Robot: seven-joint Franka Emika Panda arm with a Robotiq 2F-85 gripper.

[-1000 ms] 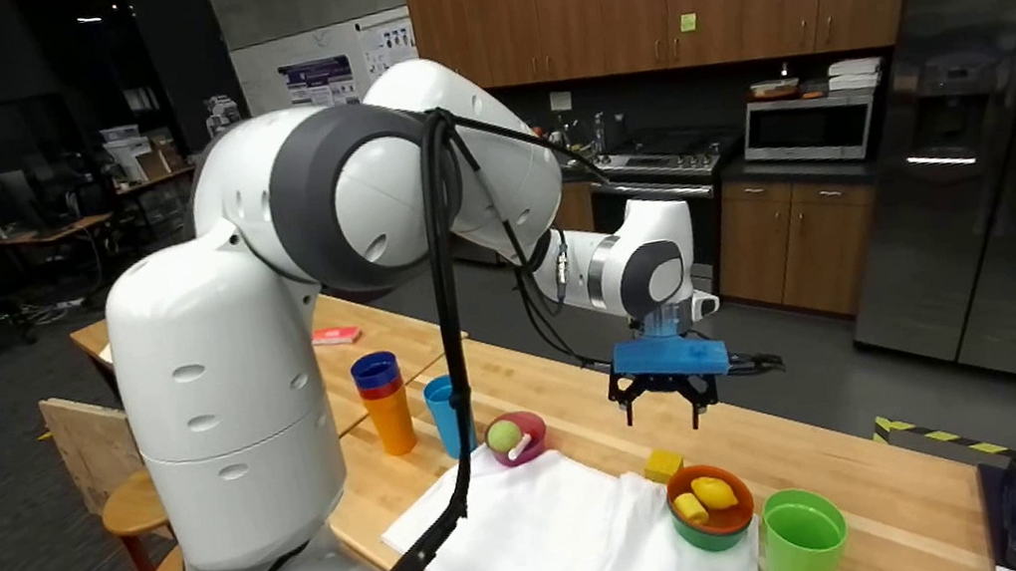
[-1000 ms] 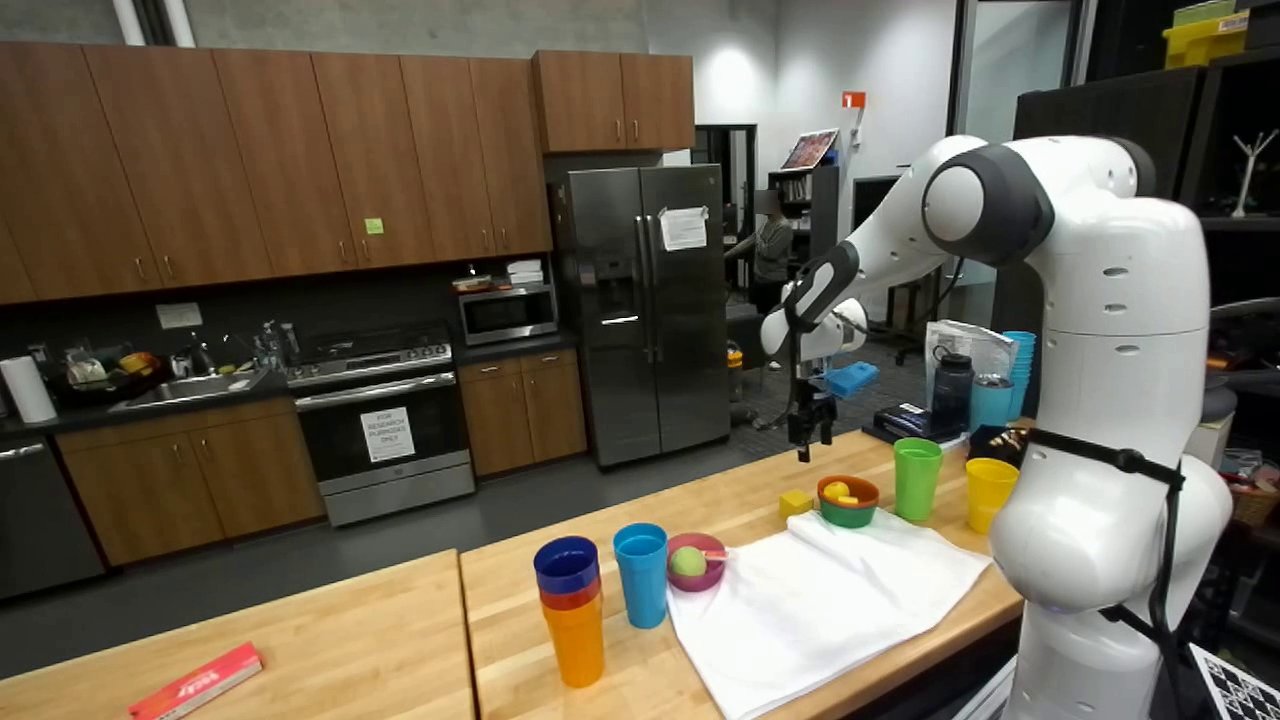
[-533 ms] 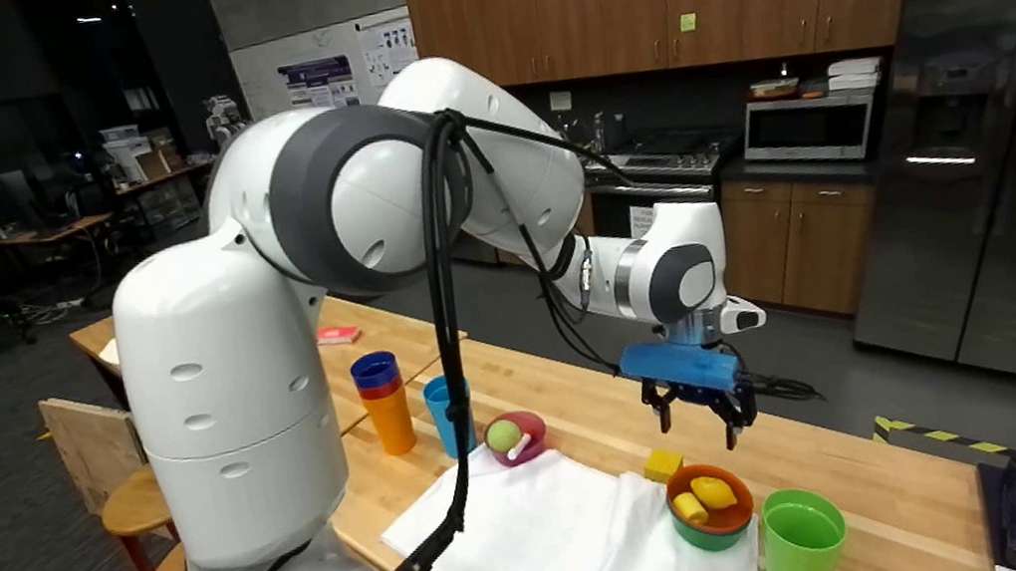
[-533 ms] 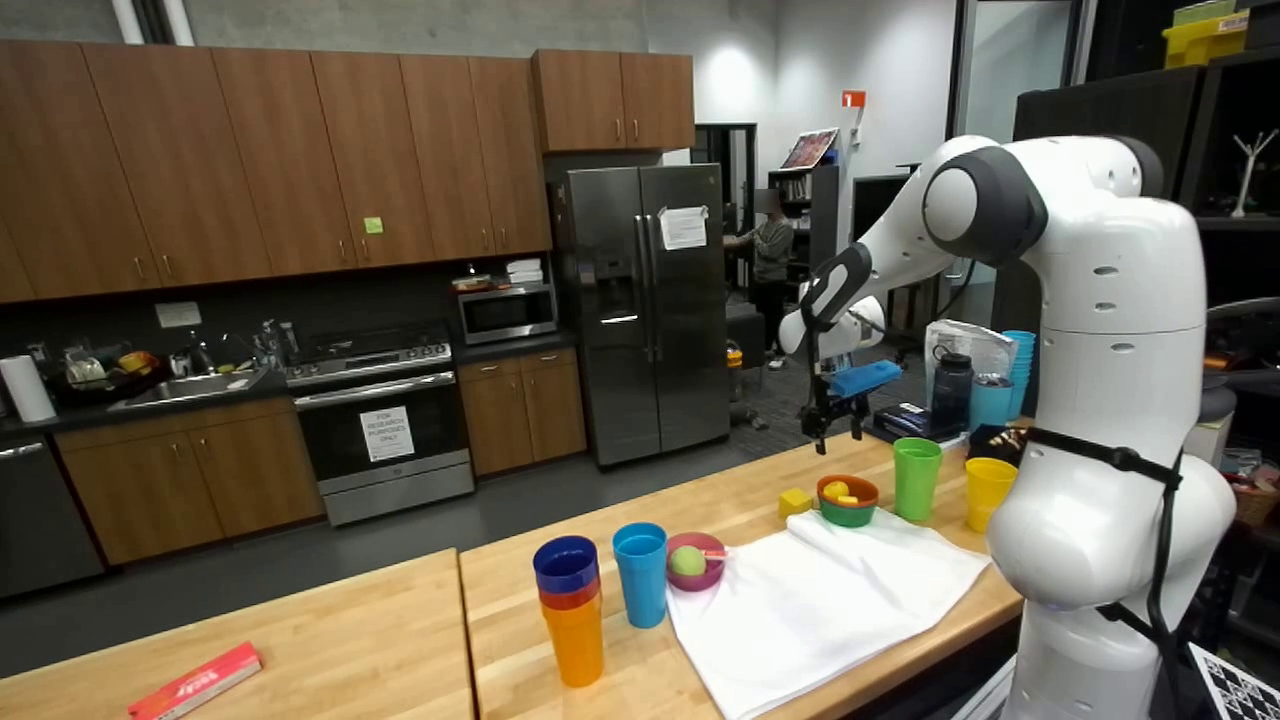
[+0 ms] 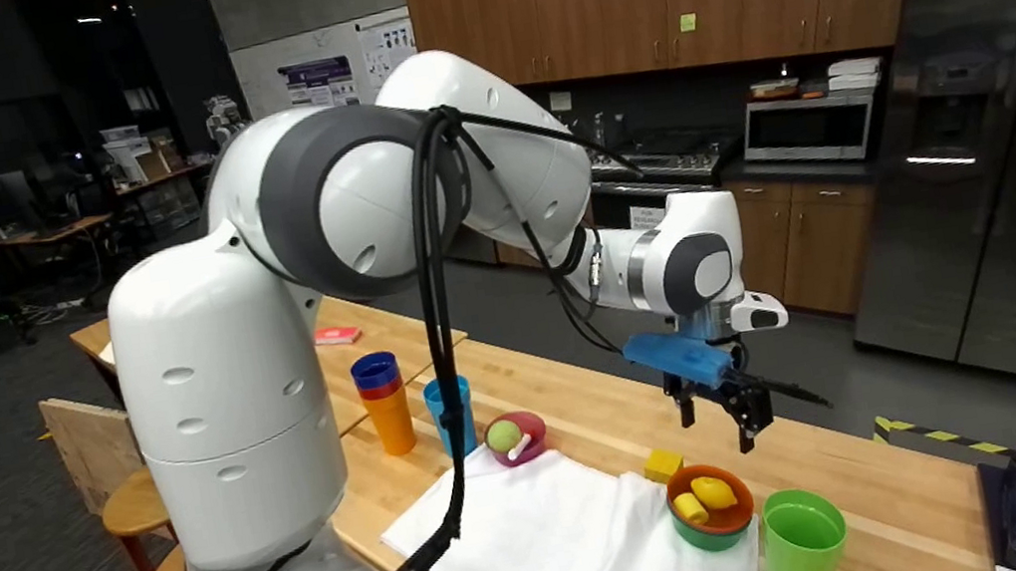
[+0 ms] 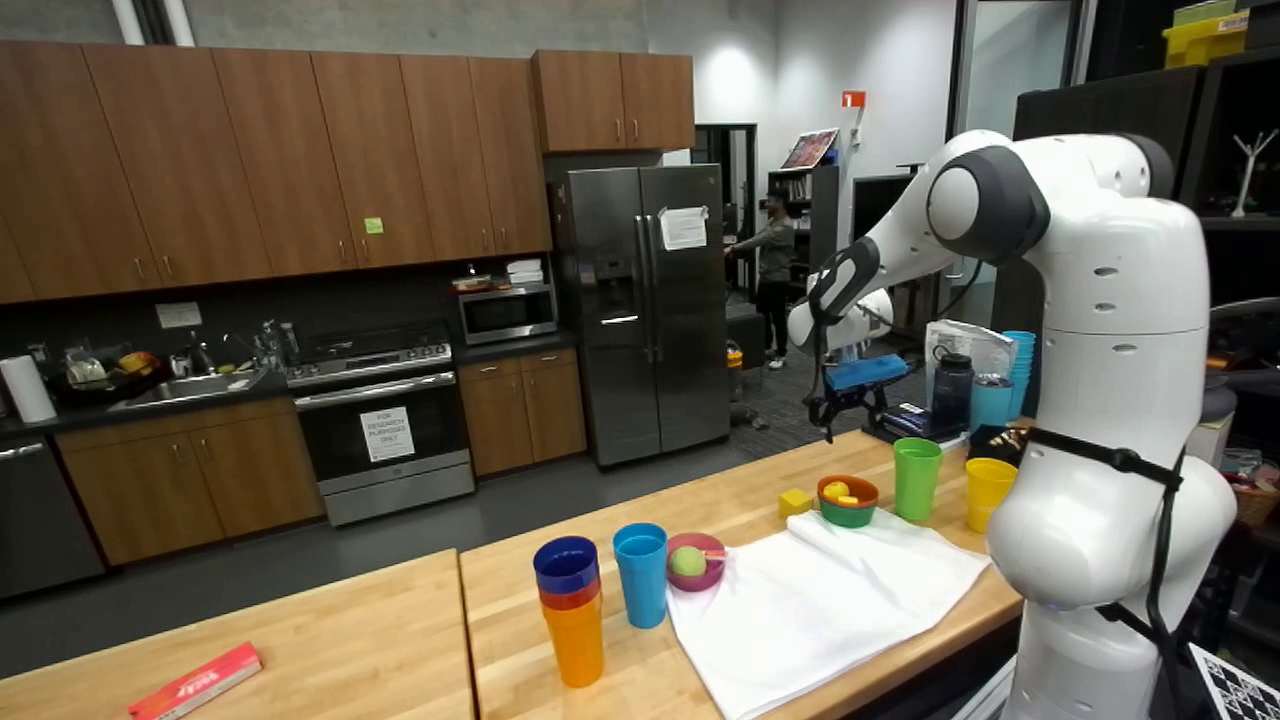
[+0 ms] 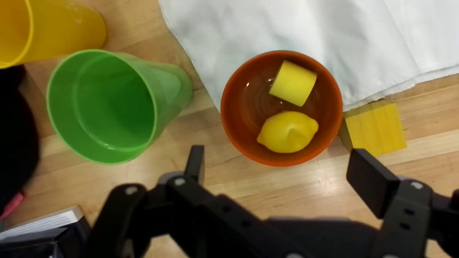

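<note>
So, Robotiq gripper [image 5: 717, 432]: hanging in the air over the wooden table [image 7: 200, 129], jaws spread wide apart, with plain tabletop showing through the gap in the wrist view.

Orange-and-green bowl [image 7: 239, 111]: lower than the fingertips and apart from them. In the wrist view it sits just past the tips, pretty much centered between the two fingers. Could be two bowls nested, can't tell.

Yellow lemon [image 7: 288, 132]: lying in that bowl on the side nearer the gripper, so it's below the tips and roughly lined up with the gap.

Yellow cylinder [image 7: 294, 83]: same bowl, but on the side away from the gripper. Looks like it's lying on its side, near the lemon.

Yellow block [image 7: 376, 129]: on the table right beside the bowl, can't tell if they touch. One fingertip shows just under its corner in the wrist view, but both exterior views put the finger well above it.

White cloth [image 7: 208, 43]: spread out beyond the bowl as seen from the gripper, its edge seemingly running under the bowl.

Green cup [image 7: 107, 100]: upright, near the bowl, on the opposite side from the block.

Yellow cup [image 7: 68, 28]: upright, just beside the green one.

Pink bowl [image 6: 697, 583]: well apart from the gripper, green ball [image 6: 686, 561] inside, blue cup [image 6: 641, 580] next to it.
</note>
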